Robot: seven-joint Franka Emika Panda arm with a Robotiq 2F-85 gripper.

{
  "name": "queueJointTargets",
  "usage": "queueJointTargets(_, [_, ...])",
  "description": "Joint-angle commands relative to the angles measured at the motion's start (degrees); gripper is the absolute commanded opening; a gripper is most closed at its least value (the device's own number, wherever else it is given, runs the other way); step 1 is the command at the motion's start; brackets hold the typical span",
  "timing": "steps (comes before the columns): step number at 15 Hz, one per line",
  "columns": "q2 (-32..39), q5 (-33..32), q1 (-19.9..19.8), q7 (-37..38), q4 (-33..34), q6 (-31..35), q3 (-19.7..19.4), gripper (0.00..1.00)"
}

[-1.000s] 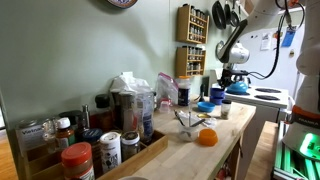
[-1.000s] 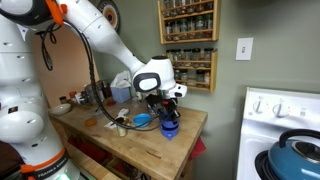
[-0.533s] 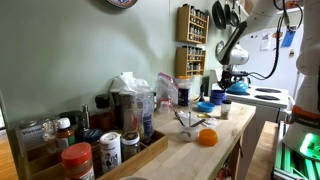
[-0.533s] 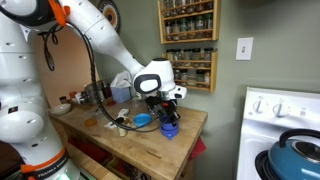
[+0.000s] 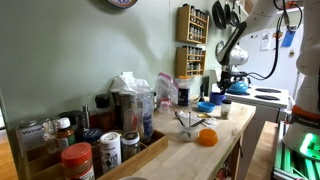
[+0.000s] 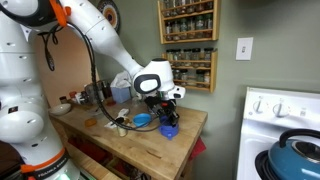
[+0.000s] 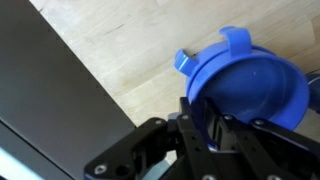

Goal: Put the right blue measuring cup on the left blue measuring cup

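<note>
The robot's black gripper [image 7: 212, 118] has its fingers nearly closed, at the rim of a round blue plastic measuring cup [image 7: 255, 85]. The cup rests directly beneath it, over the pale wooden counter [image 6: 192, 122]. A second blue measuring cup [image 6: 143, 120] is nested with the first.

White arm [image 6: 100, 32], fat rounded segments, glossy shell. Orange ring [image 6: 62, 12] at the joint farthest up from the gripper [image 6: 166, 108]. Black cable [image 6: 92, 72] looping alongside. Directly above the gripper, a white wrist block [image 6: 150, 80] with a dark round face. Gripper [image 7: 212, 120] black throughout, with small screws [image 7: 97, 168] on its links behind the fingers.
</note>
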Motion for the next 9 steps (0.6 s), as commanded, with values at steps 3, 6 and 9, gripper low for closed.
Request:
queueJointTargets(3, [-5.1,1.7,-1.8,-1.5,-1.2,-2.3,0.0,0.68])
queueJointTargets(6, [-13.8,3.9,-3.1,-14.7,-5.3,-5.6,-0.6,0.90])
queueJointTargets(9, [-11.7,2.7,-1.7,-14.9,-2.9,-6.1,-1.9,0.87])
